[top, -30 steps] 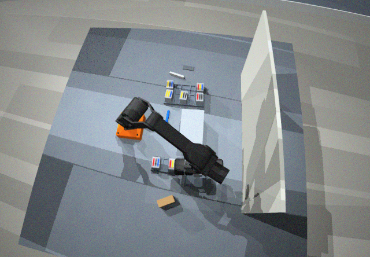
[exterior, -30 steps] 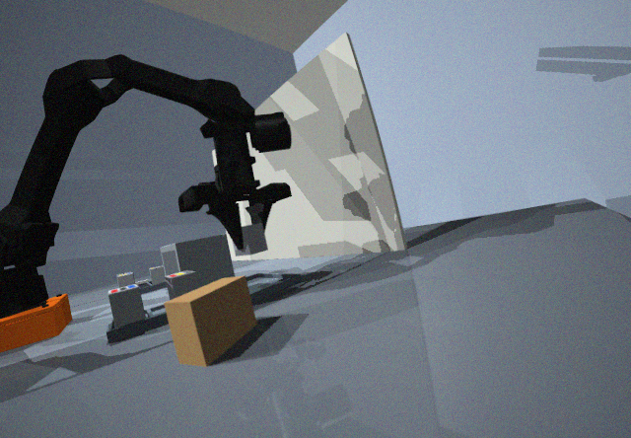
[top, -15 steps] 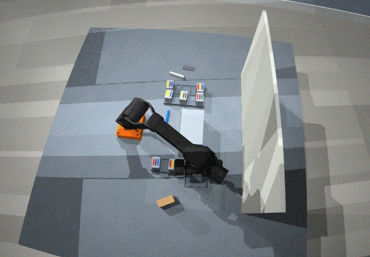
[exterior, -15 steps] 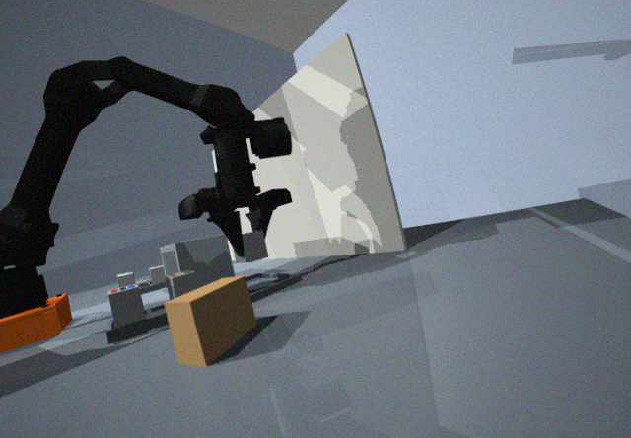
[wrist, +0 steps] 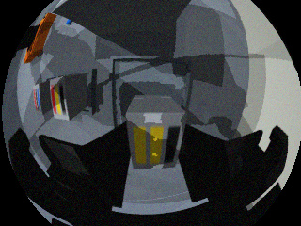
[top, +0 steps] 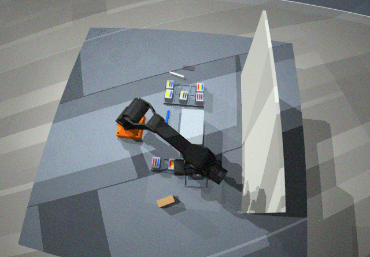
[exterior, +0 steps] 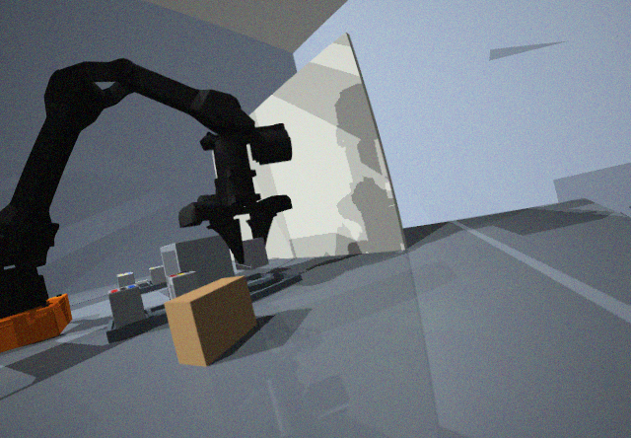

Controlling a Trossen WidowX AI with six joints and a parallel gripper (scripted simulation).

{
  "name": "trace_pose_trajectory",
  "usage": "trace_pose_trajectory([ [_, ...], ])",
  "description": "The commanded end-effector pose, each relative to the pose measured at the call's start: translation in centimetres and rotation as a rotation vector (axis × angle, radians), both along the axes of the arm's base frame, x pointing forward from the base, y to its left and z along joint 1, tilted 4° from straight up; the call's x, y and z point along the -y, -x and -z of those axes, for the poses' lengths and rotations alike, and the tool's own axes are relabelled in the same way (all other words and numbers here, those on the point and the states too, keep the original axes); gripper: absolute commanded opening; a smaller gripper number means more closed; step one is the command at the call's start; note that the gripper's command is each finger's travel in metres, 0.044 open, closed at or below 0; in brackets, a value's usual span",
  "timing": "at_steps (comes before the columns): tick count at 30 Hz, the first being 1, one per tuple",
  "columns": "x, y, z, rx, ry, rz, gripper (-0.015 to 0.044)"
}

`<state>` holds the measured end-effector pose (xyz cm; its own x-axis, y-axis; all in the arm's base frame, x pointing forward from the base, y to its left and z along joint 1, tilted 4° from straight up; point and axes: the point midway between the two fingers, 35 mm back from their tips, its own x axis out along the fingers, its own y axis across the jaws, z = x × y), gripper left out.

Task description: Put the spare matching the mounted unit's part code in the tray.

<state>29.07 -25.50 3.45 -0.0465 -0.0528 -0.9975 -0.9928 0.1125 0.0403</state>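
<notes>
My gripper (exterior: 247,242) is clamped on a small grey spare block (wrist: 152,135), its top face striped yellow, yellow, dark. I hold it low over the dark wire-edged tray (top: 195,182), though contact with the tray floor I cannot tell. Two more boxy spares (top: 156,162) sit just left of the tray, one red-blue striped. A matte tan box (exterior: 209,320) lies nearer the exterior camera. A tall, flat pale panel (top: 262,123) stands upright to the right.
</notes>
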Motion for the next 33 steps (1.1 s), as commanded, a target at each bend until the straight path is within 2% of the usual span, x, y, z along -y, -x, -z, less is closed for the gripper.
trace_pose_trajectory([
  [1, -0.1, 0.0, 0.4, 0.003, -0.005, -0.003, 0.0],
  [27, -0.3, 0.5, 2.3, 0.002, -0.005, -0.003, 0.0],
  [33, -0.2, 0.4, 2.0, 0.0, 0.0, 0.0, 0.0157],
])
